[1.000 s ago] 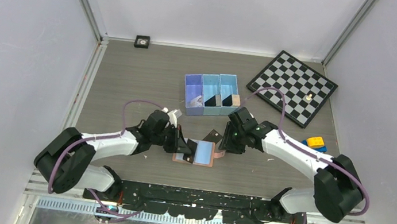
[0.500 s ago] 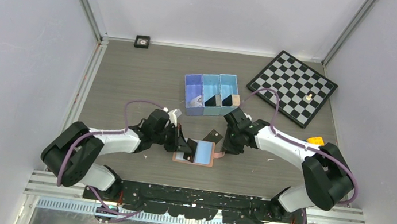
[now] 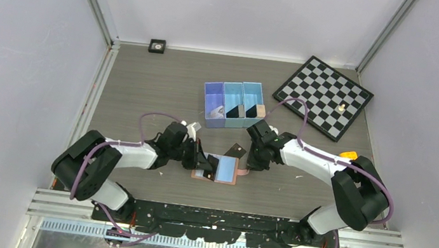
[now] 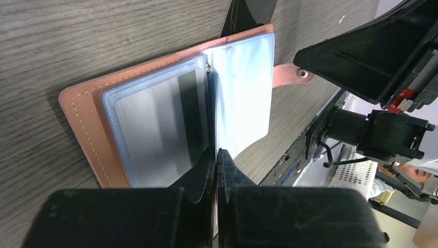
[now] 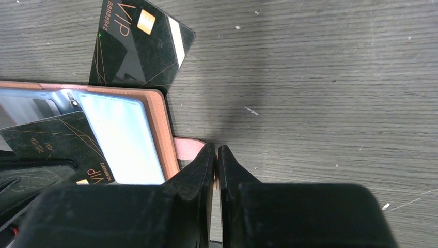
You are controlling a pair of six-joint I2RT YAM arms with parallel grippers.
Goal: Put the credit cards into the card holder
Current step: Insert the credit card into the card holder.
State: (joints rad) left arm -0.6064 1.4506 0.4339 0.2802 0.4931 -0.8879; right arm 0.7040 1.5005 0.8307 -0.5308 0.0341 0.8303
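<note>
i am pressing the fingers of my left gripper (image 4: 216, 155) together. a glossy black credit card (image 5: 51, 143), traced with thin gold lines, is sticking out from them and slanting over the card holder (image 4: 85, 129). from my left wrist the card is showing only edge-on, so the pinch itself is hard to make out.

the card holder is lying open on the grey wood-grain table (image 5: 320, 77). it is salmon leather-look with pale stitching along its rim. clear, faintly blue plastic sleeves (image 4: 243, 88) are fanning up from its fold. a dark mirror-like rectangle is showing inside one sleeve, and i cannot tell whether it is a card or a reflection.

my right gripper (image 5: 216, 155) is closed too, fingers together, sitting at the holder's snap tab (image 4: 289, 75). part of the tab is hiding behind my fingers, so i cannot tell whether they are pinching it or only touching it.

a second card (image 5: 137, 49), black with a gold chip and "vip" lettering, is lying flat at the holder's far corner on the tab side. its edge is meeting the holder's rim.
</note>
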